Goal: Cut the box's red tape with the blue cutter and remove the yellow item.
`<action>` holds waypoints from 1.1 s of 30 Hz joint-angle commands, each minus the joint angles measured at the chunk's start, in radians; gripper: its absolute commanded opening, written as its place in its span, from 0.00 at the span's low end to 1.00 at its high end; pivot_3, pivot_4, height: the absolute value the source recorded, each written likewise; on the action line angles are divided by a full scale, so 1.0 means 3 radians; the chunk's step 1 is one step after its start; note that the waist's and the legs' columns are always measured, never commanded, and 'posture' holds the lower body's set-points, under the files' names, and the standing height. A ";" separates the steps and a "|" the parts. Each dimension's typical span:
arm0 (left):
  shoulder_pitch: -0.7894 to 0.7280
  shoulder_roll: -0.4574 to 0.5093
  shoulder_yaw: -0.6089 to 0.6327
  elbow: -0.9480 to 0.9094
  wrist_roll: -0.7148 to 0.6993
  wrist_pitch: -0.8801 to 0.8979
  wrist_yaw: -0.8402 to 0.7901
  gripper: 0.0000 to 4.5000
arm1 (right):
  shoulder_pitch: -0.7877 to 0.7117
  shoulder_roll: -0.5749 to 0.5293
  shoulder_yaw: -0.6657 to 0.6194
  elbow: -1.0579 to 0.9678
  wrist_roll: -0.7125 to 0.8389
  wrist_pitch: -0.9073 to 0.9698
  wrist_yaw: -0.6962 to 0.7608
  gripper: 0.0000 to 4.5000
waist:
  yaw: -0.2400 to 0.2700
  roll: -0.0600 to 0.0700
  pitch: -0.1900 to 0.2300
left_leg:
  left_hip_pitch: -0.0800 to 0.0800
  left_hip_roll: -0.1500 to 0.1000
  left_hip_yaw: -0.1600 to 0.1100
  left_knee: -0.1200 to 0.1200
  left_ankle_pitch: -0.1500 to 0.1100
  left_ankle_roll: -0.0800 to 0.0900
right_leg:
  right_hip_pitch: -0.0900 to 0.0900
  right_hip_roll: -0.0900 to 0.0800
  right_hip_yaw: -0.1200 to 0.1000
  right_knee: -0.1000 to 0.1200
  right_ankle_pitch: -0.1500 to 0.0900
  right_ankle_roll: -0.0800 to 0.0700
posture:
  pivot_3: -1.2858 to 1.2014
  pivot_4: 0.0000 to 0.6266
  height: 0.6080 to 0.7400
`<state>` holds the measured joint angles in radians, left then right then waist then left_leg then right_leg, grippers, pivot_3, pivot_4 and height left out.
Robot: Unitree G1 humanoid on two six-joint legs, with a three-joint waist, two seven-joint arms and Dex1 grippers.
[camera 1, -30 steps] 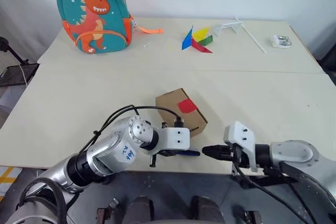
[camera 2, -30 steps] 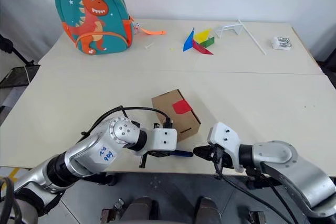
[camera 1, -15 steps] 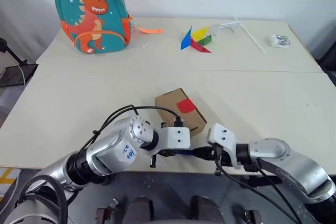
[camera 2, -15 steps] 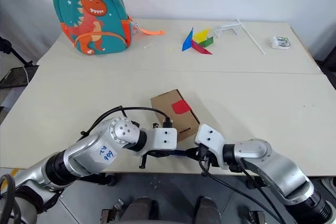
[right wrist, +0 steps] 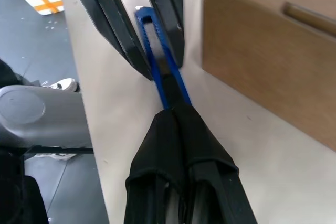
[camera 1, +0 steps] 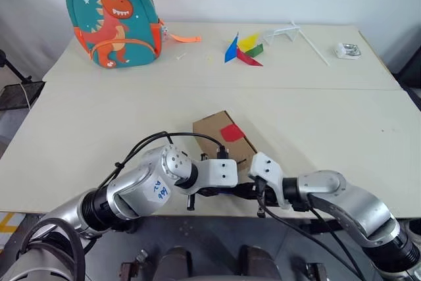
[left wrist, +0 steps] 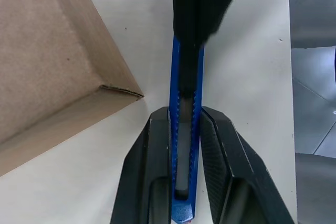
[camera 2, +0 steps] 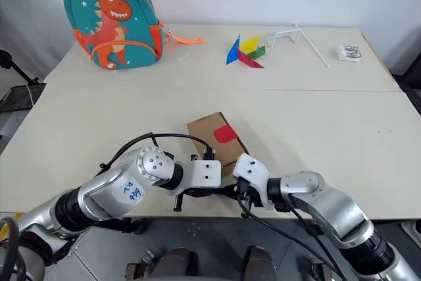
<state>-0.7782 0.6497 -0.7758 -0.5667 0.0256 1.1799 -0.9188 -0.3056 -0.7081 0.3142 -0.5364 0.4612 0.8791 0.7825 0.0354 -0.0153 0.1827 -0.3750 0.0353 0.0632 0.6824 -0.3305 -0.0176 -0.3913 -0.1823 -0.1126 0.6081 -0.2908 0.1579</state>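
Right gripper (right wrist: 181,129) arrived, only left pinches blue cutter (left wrist: 185,114)

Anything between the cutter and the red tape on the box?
Nothing visible. The cutter, gripped by the left gripper only, lies beside the box near the table's front edge; the red tape on top sits uncovered.

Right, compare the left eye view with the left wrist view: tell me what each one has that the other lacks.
Left eye view alone: the red tape on the box's top, the dinosaur backpack, the coloured shapes.
Left wrist view alone: the cutter's notched slider channel, clamped between the left gripper fingers.
Both: the box, the blue cutter, and the shut right gripper at its far end.
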 commanded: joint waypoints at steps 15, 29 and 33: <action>0.0054 0.0125 -0.0130 0.0092 -0.0100 -0.0048 0.0016 0.10 | -0.0102 0.0252 0.0149 0.0113 -0.0042 0.0024 -0.0007 0.01 | -0.0028 0.0000 0.0000 | 0.0000 0.0000 0.0000 0.0000 0.0000 0.0000 | 0.0000 0.0000 0.0000 0.0000 0.0000 0.0000 | 0.52 0.24 1.00; 0.0081 0.0157 -0.0133 0.0092 -0.0094 -0.0092 0.0035 0.10 | 0.0056 -0.0102 -0.0319 -0.0017 0.0171 0.0079 0.0150 0.01 | -0.0028 0.0000 0.0000 | -0.0001 0.0000 0.0000 0.0000 0.0000 0.0000 | -0.0001 0.0000 0.0000 0.0000 0.0000 0.0000 | 0.52 0.24 1.00; 0.0069 0.0143 -0.0138 0.0100 -0.0096 -0.0087 0.0050 0.10 | 0.0045 -0.0023 -0.0203 0.0032 0.0132 0.0039 0.0126 0.01 | -0.0028 0.0000 0.0000 | -0.0001 0.0000 0.0000 0.0000 0.0000 0.0000 | -0.0001 0.0000 0.0000 0.0001 0.0000 0.0000 | 0.52 0.24 1.00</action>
<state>-0.7777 0.6823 -0.7746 -0.5646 -0.0011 1.1373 -0.9086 -0.2918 -0.7276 0.2422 -0.5083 0.5031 0.9108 0.8172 0.0270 -0.0154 0.1826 -0.3752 0.0353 0.0633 0.6823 -0.3305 -0.0176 -0.3917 -0.1823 -0.1125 0.6083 -0.2907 0.1580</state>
